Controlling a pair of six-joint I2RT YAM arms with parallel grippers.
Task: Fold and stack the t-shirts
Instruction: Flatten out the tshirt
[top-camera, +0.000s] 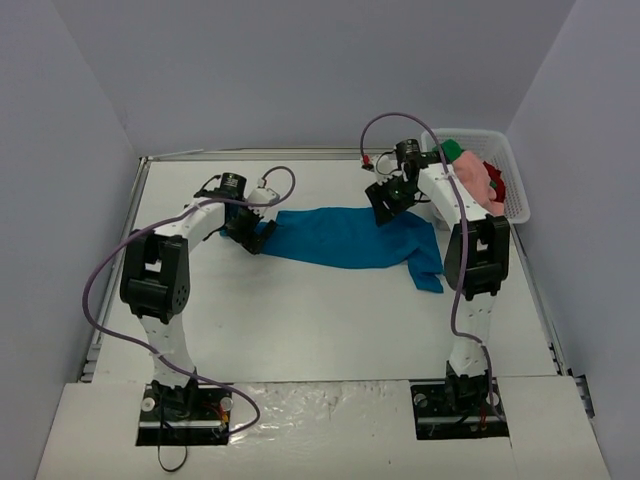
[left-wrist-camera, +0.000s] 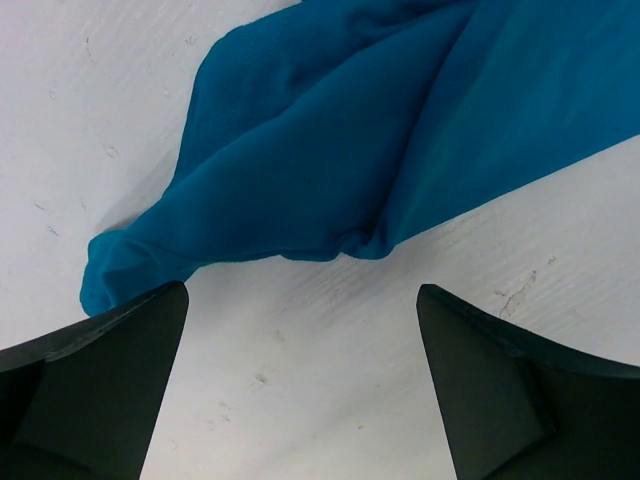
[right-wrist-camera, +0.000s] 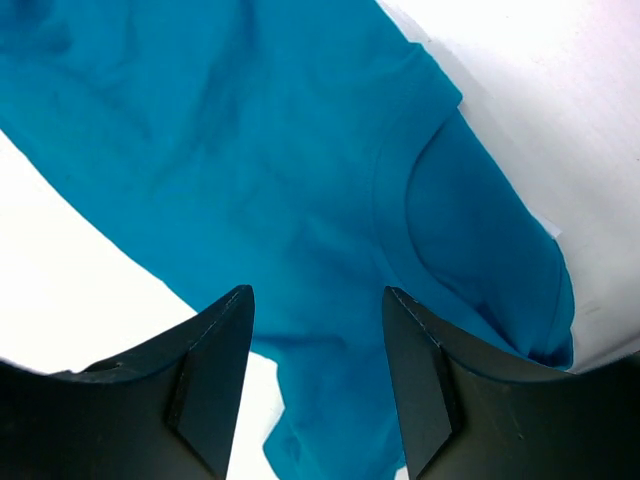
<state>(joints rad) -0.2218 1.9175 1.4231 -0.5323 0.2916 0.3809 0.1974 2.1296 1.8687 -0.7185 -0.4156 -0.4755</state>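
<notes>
The teal-blue t-shirt (top-camera: 350, 238) lies stretched and rumpled across the middle of the white table. My left gripper (top-camera: 250, 236) is open and empty at the shirt's left end; in the left wrist view the shirt (left-wrist-camera: 330, 160) lies just beyond the fingertips (left-wrist-camera: 150, 330). My right gripper (top-camera: 388, 205) is open and empty above the shirt's right part; its wrist view shows the collar area of the shirt (right-wrist-camera: 300, 200) between and beyond the fingers (right-wrist-camera: 220, 350). Pink (top-camera: 478, 180), green (top-camera: 452, 150) and red (top-camera: 496, 180) shirts lie in the basket.
A white plastic mesh basket (top-camera: 516, 175) stands at the back right, close behind the right arm. The table's raised rim (top-camera: 140, 200) runs along the left and back. Grey walls enclose the table on three sides.
</notes>
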